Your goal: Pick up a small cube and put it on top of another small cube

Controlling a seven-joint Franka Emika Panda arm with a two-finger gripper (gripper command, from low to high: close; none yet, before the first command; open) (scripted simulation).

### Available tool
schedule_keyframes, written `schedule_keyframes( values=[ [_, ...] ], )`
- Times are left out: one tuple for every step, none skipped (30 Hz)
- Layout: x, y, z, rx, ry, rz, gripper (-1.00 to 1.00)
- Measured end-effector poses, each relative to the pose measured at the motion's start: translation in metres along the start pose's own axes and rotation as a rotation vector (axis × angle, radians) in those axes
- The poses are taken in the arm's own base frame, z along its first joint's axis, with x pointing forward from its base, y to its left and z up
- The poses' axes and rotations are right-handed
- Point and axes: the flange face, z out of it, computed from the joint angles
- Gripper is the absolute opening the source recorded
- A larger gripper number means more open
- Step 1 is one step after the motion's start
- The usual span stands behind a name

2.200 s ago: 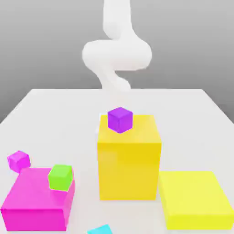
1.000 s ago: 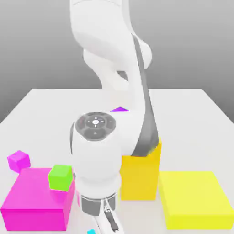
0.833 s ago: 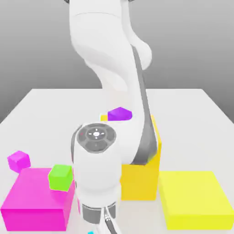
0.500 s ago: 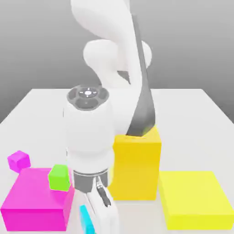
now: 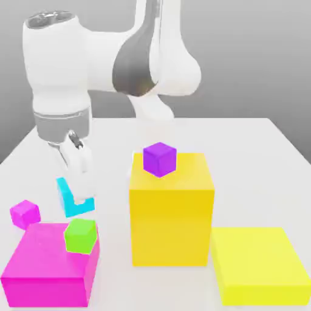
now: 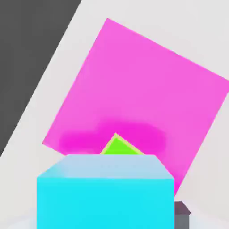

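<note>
One small cyan cube [image 5: 71, 199] hangs pinched between the jaws above the green cube [image 5: 81, 235].

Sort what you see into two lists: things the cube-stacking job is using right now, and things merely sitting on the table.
In use:
- gripper, shut on the cyan cube
- cyan cube, lifted
- green cube, directly below, the likely target

Lying about:
- small magenta cube
- purple cube
- tall yellow block
- flat yellow block
- big magenta block, merely supporting the green cube

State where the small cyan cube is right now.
In the exterior view the small cyan cube hangs clamped in the pincer on that view's left, above the green cube on the magenta block.
</note>
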Motion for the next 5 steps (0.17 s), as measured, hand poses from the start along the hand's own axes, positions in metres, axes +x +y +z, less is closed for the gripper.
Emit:
schedule_keyframes(
  values=[
    [0.0002, 0.0008, 0.0134, 0.000, -0.001, 0.000, -1.00],
    [0.0001, 0.0015, 0.0215, 0.000, -0.001, -0.001, 1.00],
    [0.0001, 0.0015, 0.0215, 0.000, -0.001, -0.001, 1.00],
    [0.0001, 0.0015, 0.0215, 0.000, -0.001, -0.001, 1.00],
    [0.0001, 0.0015, 0.0215, 0.000, -0.001, -0.001, 1.00]
  ],
)
